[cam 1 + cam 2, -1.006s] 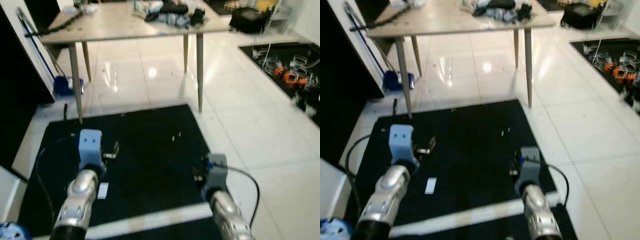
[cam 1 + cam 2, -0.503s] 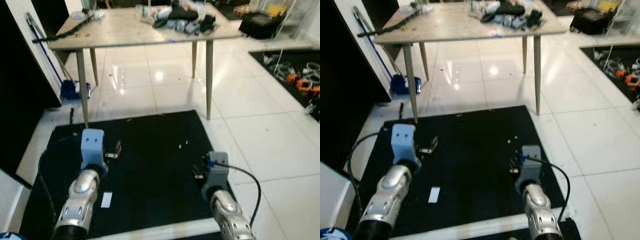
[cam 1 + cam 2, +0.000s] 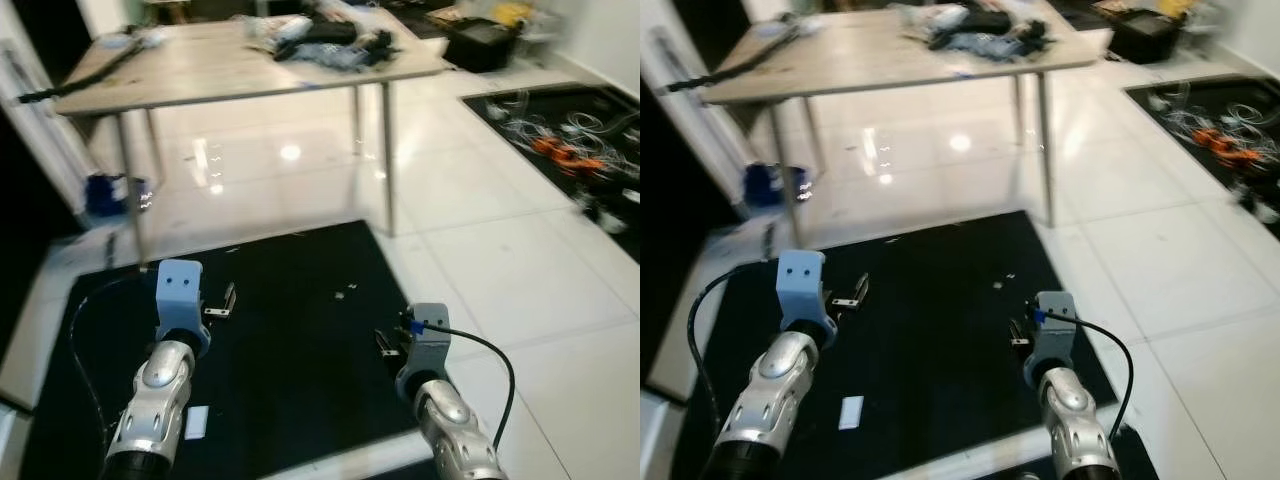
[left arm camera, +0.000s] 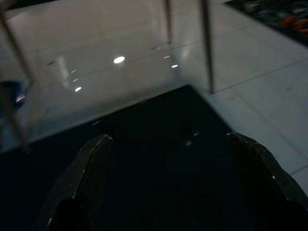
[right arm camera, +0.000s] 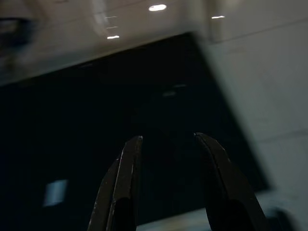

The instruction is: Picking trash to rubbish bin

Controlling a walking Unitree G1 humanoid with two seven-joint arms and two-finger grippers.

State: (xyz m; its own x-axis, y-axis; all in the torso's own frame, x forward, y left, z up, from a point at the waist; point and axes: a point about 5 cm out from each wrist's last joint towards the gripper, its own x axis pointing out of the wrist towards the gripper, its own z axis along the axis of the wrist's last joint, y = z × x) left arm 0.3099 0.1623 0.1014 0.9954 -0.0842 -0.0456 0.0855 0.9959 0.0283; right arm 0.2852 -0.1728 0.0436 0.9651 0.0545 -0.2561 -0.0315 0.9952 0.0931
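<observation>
On black mat point(image 3: 290, 330), white scrap point(image 3: 196, 421) near left tool point(image 4: 168, 183) (released); right tool point(image 5: 166, 159) also parted, empty

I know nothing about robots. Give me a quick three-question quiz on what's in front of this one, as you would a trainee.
1. True or false: both pincers hold trash.
2. What does the small white scrap lie on? A) the table B) the black mat C) the white tiles
3. What stands beyond the mat?

Key:
1. False. The left pincer and right pincer are open, with nothing between the fingers.
2. B.
3. A table with clutter on top.
</observation>
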